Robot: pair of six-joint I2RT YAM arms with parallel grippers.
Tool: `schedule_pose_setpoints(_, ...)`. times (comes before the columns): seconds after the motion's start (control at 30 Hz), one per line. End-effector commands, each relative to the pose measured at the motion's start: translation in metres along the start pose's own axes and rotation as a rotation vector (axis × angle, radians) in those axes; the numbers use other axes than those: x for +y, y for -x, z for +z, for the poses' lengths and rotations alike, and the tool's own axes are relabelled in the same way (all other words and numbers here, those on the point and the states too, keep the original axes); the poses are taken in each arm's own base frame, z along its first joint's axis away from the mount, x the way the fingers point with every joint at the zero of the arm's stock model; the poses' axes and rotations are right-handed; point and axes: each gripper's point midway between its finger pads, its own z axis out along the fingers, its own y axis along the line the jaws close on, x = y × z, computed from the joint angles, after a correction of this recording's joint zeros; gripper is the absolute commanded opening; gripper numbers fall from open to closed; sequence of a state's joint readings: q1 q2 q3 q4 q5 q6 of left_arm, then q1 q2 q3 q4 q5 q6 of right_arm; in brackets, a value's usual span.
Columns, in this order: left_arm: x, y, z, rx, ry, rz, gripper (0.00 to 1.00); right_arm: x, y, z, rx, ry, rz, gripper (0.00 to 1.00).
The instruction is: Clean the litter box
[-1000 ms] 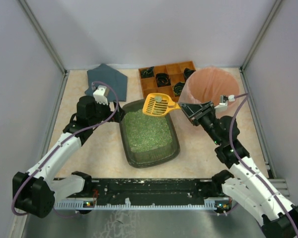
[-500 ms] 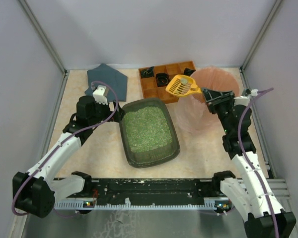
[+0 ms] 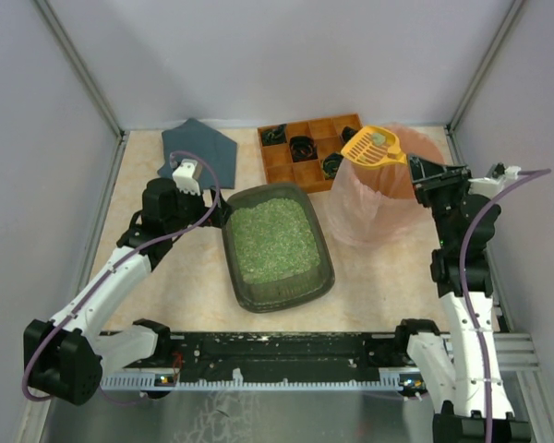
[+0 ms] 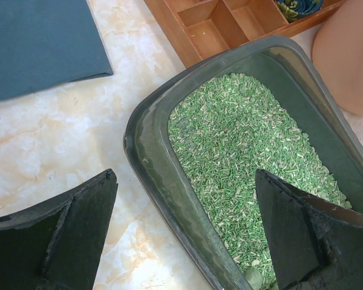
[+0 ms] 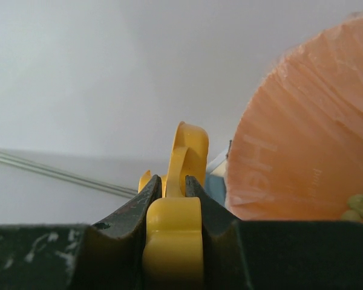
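Tip the yellow scoop (image 3: 372, 148), clamped by its handle in the right fingers (image 5: 152, 202), slowly over the pink bin (image 3: 369, 210) so the clump (image 3: 379, 139) drops inside, while the left fingers (image 4: 78, 217), spread wide and empty, straddle a corner of the litter box (image 4: 146, 142) mid-table (image 3: 185, 277).

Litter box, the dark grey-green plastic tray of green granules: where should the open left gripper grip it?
Grip the litter box by the raised rim of its left long wall, coming down from above. That wall lies between the left gripper's open fingers, one over the pale marbled table, one over the litter; no handle shows.
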State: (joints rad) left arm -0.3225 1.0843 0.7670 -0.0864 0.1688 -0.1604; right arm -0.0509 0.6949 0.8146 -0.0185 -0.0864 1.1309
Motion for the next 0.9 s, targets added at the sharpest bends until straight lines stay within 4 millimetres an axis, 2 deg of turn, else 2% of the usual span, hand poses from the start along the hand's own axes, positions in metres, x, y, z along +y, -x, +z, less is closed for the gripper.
schedule_pose_setpoints(0.0,0.000,0.010,-0.001,-0.031,-0.004,0.005,1.00,0.026,0.033,-0.010,-0.109,0.013,-0.148,0.00)
schedule_pose_setpoints(0.17,0.000,0.011,-0.001,-0.032,-0.004,0.004,1.00,0.015,0.044,-0.012,-0.146,-0.056,-0.295,0.00)
schedule_pose_setpoints(0.3,0.000,0.011,-0.002,-0.032,-0.003,0.004,1.00,0.003,0.044,-0.009,-0.129,-0.096,-0.419,0.00)
schedule_pose_setpoints(0.5,0.001,0.017,-0.005,-0.046,-0.002,0.009,1.00,-0.009,0.029,0.005,0.005,-0.080,-0.672,0.00)
schedule_pose_setpoints(0.7,0.002,0.023,-0.012,-0.080,0.009,0.019,1.00,-0.007,0.001,0.034,0.248,-0.019,-0.772,0.00)
schedule_pose_setpoints(0.87,0.002,0.026,-0.016,-0.094,0.013,0.019,1.00,-0.010,0.006,0.041,0.293,-0.071,-0.820,0.00)
